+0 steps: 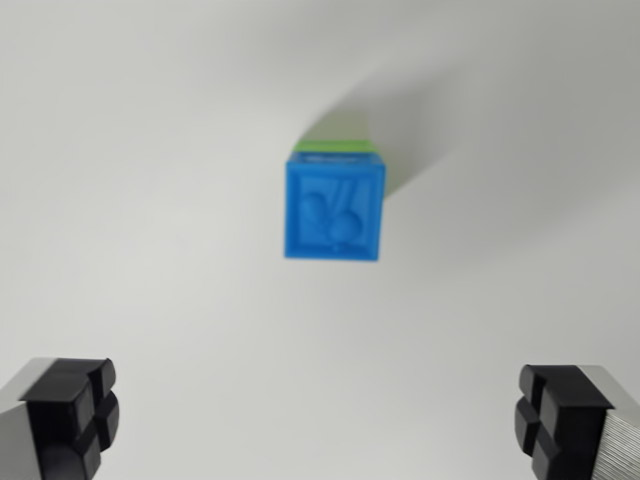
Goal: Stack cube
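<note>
hovering with gripper (320, 420) wide open and empty above blue embossed plastic cube (334, 207) resting on green cube (336, 147); stacking apparently complete, only retreat remaining.

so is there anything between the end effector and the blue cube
No. In the wrist view, only bare white surface lies between the open end effector and the blue cube, which sits on a green cube.
</note>
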Robot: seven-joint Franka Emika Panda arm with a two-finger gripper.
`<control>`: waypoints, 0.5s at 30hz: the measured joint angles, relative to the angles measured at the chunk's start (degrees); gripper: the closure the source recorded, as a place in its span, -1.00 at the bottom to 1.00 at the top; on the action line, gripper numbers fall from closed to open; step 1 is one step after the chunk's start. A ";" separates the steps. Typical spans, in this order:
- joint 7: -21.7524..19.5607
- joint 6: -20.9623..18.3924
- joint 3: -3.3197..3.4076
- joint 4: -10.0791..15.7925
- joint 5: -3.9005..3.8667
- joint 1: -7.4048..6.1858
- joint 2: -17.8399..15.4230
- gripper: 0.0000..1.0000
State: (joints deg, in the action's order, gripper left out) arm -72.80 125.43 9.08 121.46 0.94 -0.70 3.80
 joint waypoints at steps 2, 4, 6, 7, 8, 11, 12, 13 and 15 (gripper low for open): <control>-0.07 -1.10 0.00 -0.57 -0.12 0.00 -0.52 -1.00; -0.14 -2.23 0.00 -1.21 -0.20 0.00 -1.01 -1.00; -0.20 -3.36 0.00 -1.85 -0.29 0.00 -1.47 -1.00; -0.21 -3.69 0.00 -2.04 -0.32 0.00 -1.60 -1.00; -0.23 -4.22 0.00 -2.36 -0.36 0.00 -1.85 -1.00; -0.29 -5.76 0.00 -3.29 -0.45 0.00 -2.52 -1.00; -0.31 -6.24 0.00 -3.59 -0.47 0.00 -2.68 -1.00; -0.33 -6.65 0.00 -3.89 -0.49 0.00 -2.83 -1.00; -0.37 -7.54 0.00 -4.51 -0.53 0.00 -3.06 -1.00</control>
State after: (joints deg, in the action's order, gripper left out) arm -73.18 117.89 9.08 116.95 0.42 -0.70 0.74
